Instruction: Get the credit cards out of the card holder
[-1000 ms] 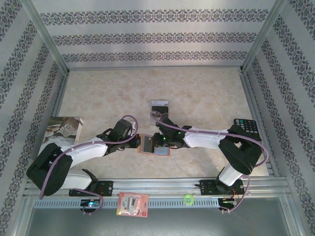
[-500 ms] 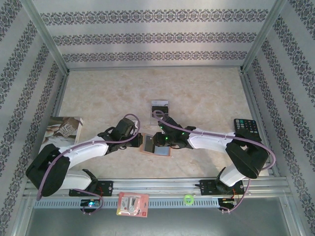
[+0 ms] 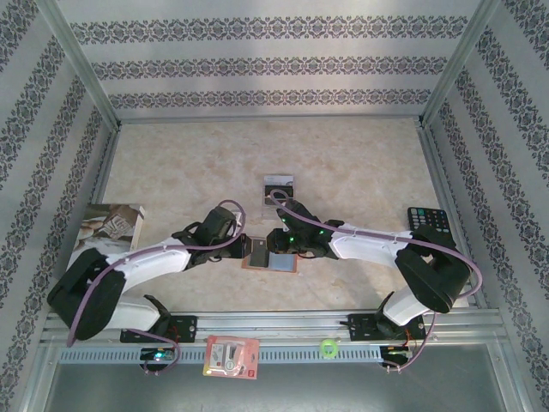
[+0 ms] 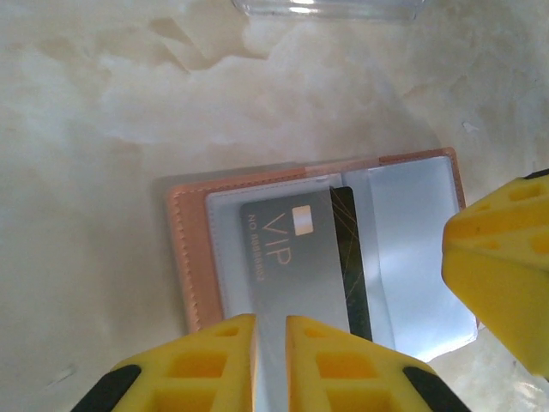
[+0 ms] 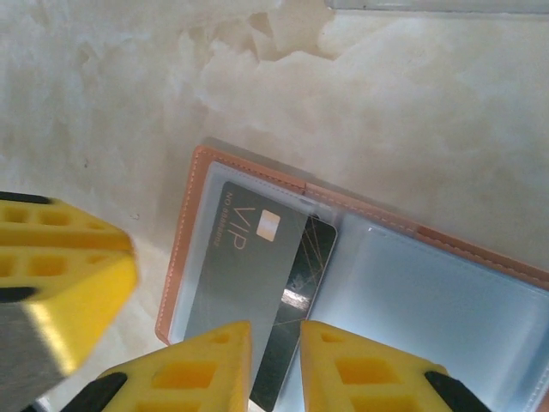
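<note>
Left gripper (image 4: 272, 330), jaws a narrow slit apart, grip unclear, sat over the near end of the credit cards (image 4: 292, 249). Their long axis ran straight ahead, inside the open card holder (image 4: 187, 257). Right gripper (image 5: 274, 339), equally narrow and unclear, crowded alongside.

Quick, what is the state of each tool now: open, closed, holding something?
Left tool: nearly closed over the grey VIP card; grip cannot be told.
Right tool: narrow gap at the dark card; grip cannot be told.
</note>
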